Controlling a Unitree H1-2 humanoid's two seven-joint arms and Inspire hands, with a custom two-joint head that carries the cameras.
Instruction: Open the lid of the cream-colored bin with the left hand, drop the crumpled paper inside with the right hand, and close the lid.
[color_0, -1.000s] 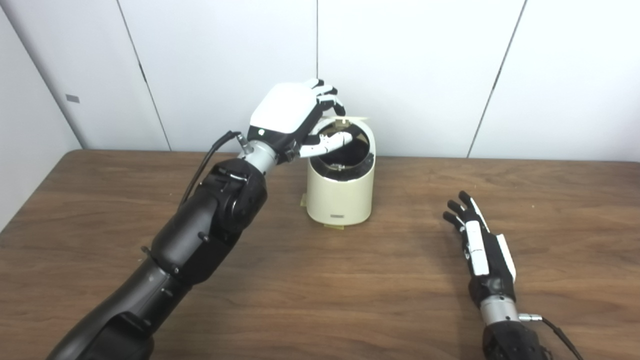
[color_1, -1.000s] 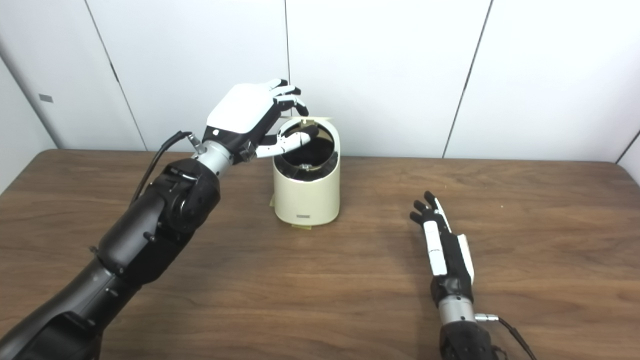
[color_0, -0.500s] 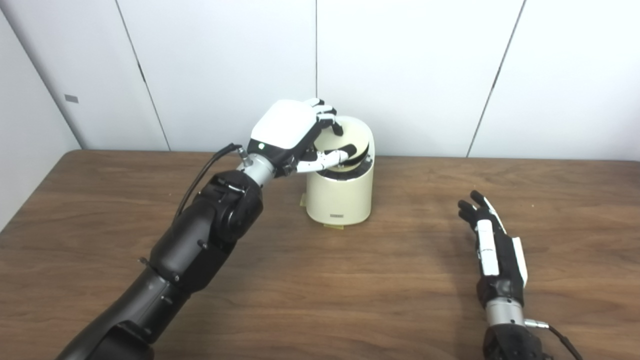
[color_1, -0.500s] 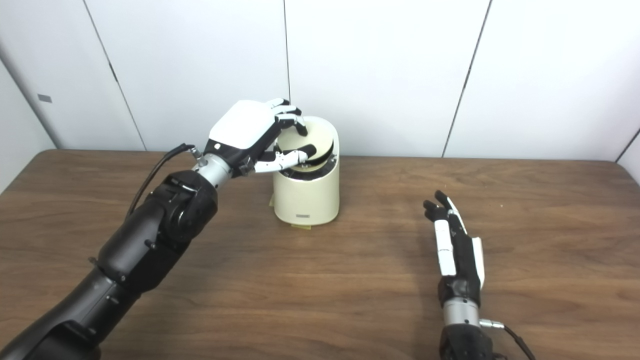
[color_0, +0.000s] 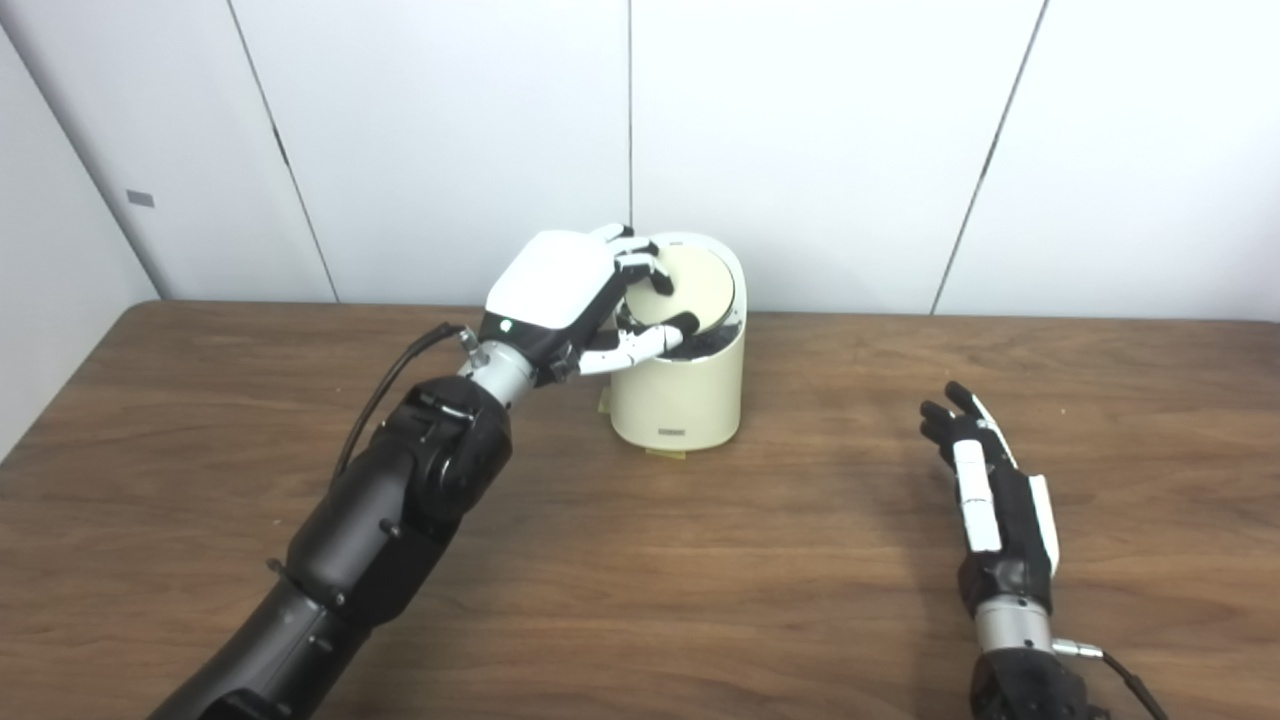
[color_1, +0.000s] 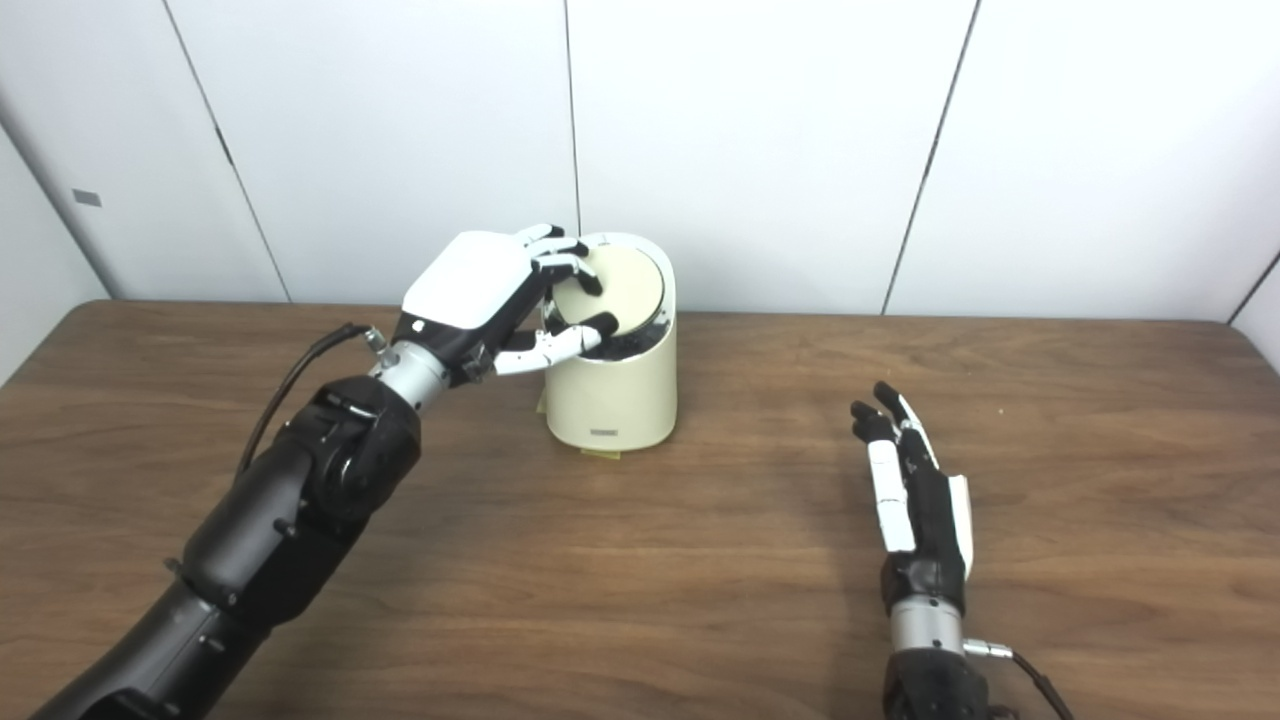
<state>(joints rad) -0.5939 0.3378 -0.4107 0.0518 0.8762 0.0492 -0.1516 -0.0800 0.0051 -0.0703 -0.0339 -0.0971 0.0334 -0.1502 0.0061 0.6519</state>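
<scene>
Here the left hand (color_0: 560, 290) pinches the left edge of the lid (color_0: 690, 285), which lies almost flat on the cream bin (color_0: 680, 400) at the far middle of the tabletop (color_0: 700, 560); near right, the right hand (color_0: 985, 495) hovers spread and empty

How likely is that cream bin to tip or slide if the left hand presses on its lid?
The bin is taller than wide and looks like light plastic, so a sideways push could tip it. Tape-like tabs show at its base, which probably hold it to the table. The left hand rests on the lid, so downward pressure should be safe.
</scene>
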